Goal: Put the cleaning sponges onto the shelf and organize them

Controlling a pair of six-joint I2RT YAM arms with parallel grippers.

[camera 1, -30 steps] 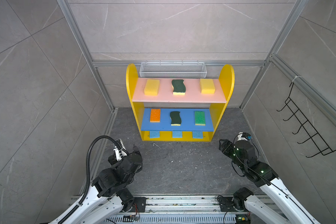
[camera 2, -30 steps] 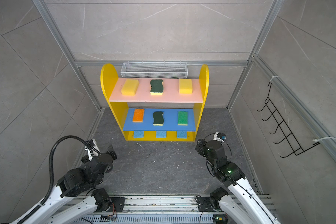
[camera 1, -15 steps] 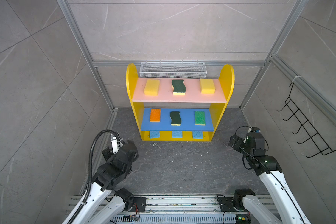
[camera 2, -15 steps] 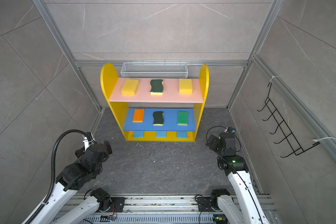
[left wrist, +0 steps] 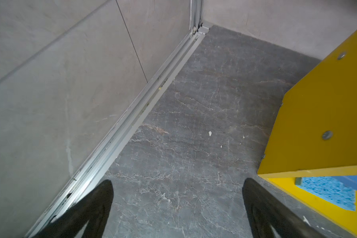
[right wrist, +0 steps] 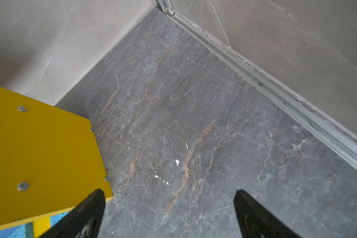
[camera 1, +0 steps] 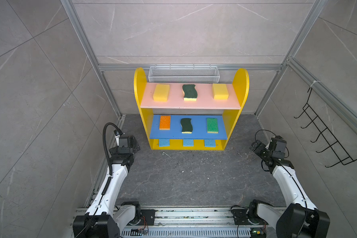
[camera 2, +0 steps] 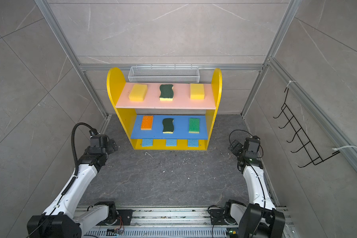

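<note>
1. Shelf (camera 1: 139,86) sits at back-centre of the floor (camera 1: 183,175). I count all nine sponges on it in both top views.
2. Pink upper board (camera 1: 175,103): yellow block (camera 1: 161,92), dk-green scourer (camera 1: 189,92), 2nd yellow block (camera 1: 220,91). Spaced in a row, none touching.
3. Blue lower board (camera 1: 198,133): orange-topped sponge (camera 1: 165,122), 2nd dk-green scourer (camera 1: 186,125), bright-green-topped sponge (camera 1: 212,125). Same spacing.
4. Bottom level, under the blue board: lt-blue sponge left (camera 1: 164,142), lt-blue sponge mid (camera 1: 188,142), lt-blue sponge right (camera 1: 210,143). Only the front parts show, one under each column.
5. No sponge loose on the floor that I can see, just small white flecks.
6. L gripper (left wrist: 176,183): jaws spread wide, nothing between them, over bare floor near the shelf's left side panel.
7. R gripper (right wrist: 169,192): also spread wide, empty, near the right side panel.
8. My call: placing + sorting looks done. Nothing left to pick, prob just park the arms.
</note>
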